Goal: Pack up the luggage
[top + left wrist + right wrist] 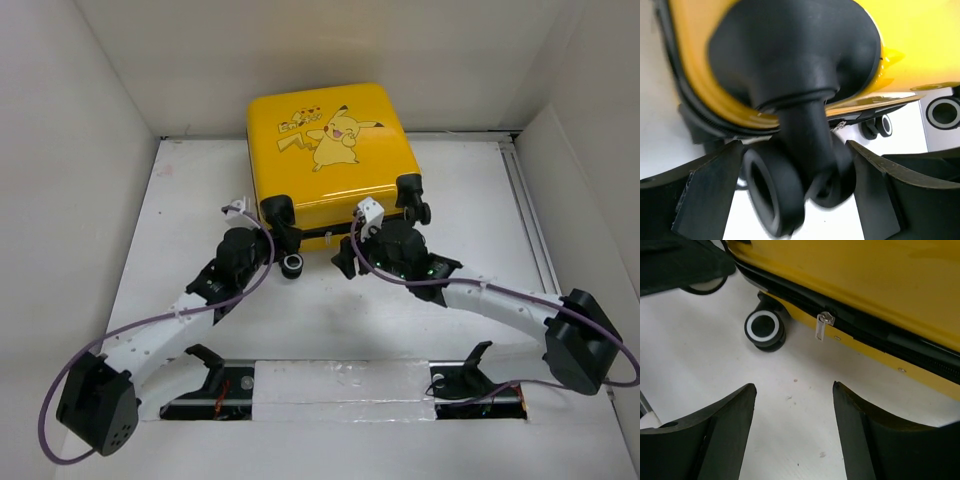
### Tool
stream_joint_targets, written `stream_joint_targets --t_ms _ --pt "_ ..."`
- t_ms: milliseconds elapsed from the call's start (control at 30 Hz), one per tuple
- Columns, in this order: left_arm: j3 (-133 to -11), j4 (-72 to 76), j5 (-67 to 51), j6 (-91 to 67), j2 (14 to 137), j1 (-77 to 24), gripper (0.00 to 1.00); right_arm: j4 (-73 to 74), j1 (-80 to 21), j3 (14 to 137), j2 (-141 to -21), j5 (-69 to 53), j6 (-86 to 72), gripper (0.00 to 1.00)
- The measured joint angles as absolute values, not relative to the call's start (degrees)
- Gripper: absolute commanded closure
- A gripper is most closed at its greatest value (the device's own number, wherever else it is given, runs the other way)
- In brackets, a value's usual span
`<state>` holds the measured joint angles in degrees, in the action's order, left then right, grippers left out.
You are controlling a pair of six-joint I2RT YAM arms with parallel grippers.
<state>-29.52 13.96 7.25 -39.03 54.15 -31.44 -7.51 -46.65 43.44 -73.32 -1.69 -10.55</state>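
Note:
The luggage (pixel 330 150), a yellow suitcase with a Pikachu print, lies closed and flat at the back centre of the table. My left gripper (pixel 280 225) is open at its near left corner. In the left wrist view the black twin caster (pixel 790 190) sits between the spread fingers of the left gripper (pixel 795 145), under the yellow shell (pixel 920 45). My right gripper (pixel 352 250) is open and empty at the near edge. In the right wrist view the right gripper (pixel 794 386) hovers over bare table just short of the silver zipper pull (pixel 822 325) on the black zipper band.
A black-and-white caster wheel (pixel 763 328) is attached low on the suitcase's near side and also shows in the top view (pixel 293 266). Another caster (pixel 412 200) sticks out at the near right corner. White walls enclose the table. A mounting rail (pixel 340 385) runs along the front.

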Motion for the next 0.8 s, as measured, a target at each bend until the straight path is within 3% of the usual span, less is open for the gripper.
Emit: stream_joint_targets --t_ms 67,167,200,233,333,633,800 --pt "-30.5 15.3 6.1 -38.5 57.2 -31.4 0.26 -9.2 -47.1 43.2 -73.5 -0.8 -10.8 0.31" --pt "-31.1 16.9 4.7 -38.1 60.1 -31.4 0.45 -12.7 -47.3 42.7 -73.5 1.3 -11.2 0.3" --pt "-31.2 17.2 4.3 -38.0 60.7 -31.4 0.55 -13.9 -47.3 42.5 -73.6 1.9 -11.4 0.3" --pt "-31.3 17.3 4.3 -37.8 60.9 -31.4 0.74 -14.7 -47.3 42.2 -73.9 2.6 -11.6 0.29" --pt "-31.4 17.3 4.0 -37.9 60.9 -31.4 0.99 -17.0 -47.3 42.2 -76.1 3.7 -11.8 0.29" --pt "-32.5 17.8 -0.6 -38.4 62.8 -31.7 1.0 -22.1 -44.9 38.1 -78.7 6.0 -13.1 0.27" --pt "-37.4 18.2 1.2 -38.0 67.9 -39.9 1.0 -24.0 -42.9 35.8 -77.8 7.1 -13.8 0.29"
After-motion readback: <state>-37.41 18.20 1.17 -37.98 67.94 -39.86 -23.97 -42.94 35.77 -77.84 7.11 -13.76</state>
